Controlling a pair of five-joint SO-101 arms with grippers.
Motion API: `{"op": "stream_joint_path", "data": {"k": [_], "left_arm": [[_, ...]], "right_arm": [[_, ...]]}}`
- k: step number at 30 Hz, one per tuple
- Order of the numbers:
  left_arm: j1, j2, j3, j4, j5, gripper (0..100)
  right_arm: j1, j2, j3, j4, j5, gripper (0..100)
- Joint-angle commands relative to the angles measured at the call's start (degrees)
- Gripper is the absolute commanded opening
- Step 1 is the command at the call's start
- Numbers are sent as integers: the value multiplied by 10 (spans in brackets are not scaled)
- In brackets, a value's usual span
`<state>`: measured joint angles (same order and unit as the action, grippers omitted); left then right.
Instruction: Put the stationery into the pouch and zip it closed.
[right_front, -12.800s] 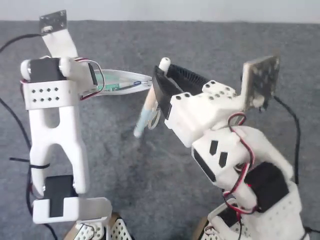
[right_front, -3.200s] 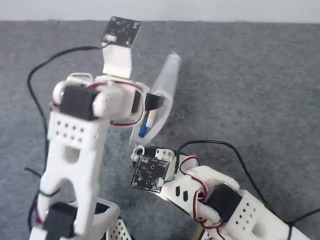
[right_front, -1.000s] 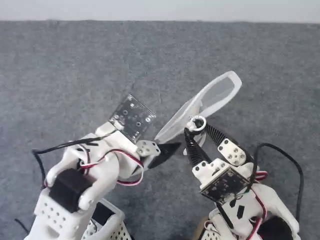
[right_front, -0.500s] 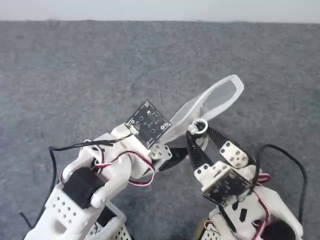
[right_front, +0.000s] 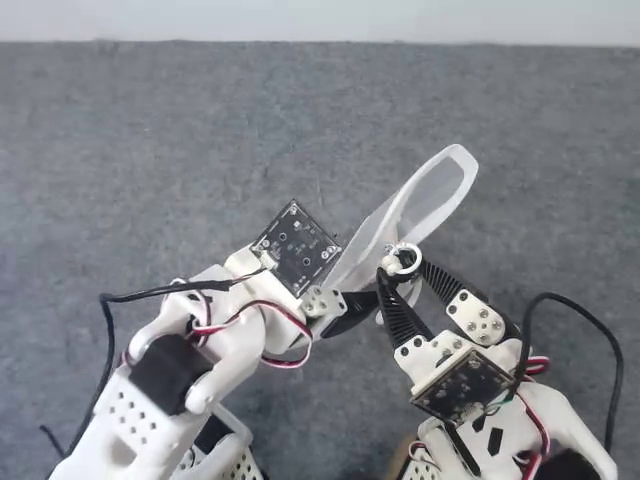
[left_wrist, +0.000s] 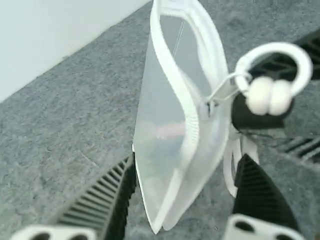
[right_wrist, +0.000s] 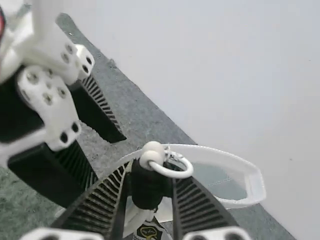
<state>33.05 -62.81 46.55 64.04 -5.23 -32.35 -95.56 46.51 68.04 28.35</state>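
**Zip-closing stage.** The translucent pouch (right_front: 425, 200) slants away from both arms over the grey, felt-like worktop (right_front: 150, 150). Its near corner lies between the jaws of the left gripper (left_wrist: 187, 167), which stand apart on either side, probably to steady it against the pull. The jaws of the right gripper (right_wrist: 149, 175) are closed on the zip pull (left_wrist: 262, 96), with its ring and 2 beads above their tips. Past the slider the mouth gapes, and a faint pinkish shape shows inside. A pale wall (right_front: 300, 20) backs the worktop.
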Motion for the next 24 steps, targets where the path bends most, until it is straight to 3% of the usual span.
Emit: {"op": "stream_joint_path", "data": {"k": [1, 9, 16, 24], "left_arm": [[5, -11, 22, -63, 24, 301], [5, -11, 56, -142, 92, 298], [9, -11, 94, -218, 96, 206], [67, -11, 130, -287, 95, 108]], "right_arm": [[1, -11, -39, 1, 5, 6], [0, -7, -40, 12, 5, 6], [0, -6, -40, 12, 5, 6], [0, -5, -38, 10, 5, 6]]}}
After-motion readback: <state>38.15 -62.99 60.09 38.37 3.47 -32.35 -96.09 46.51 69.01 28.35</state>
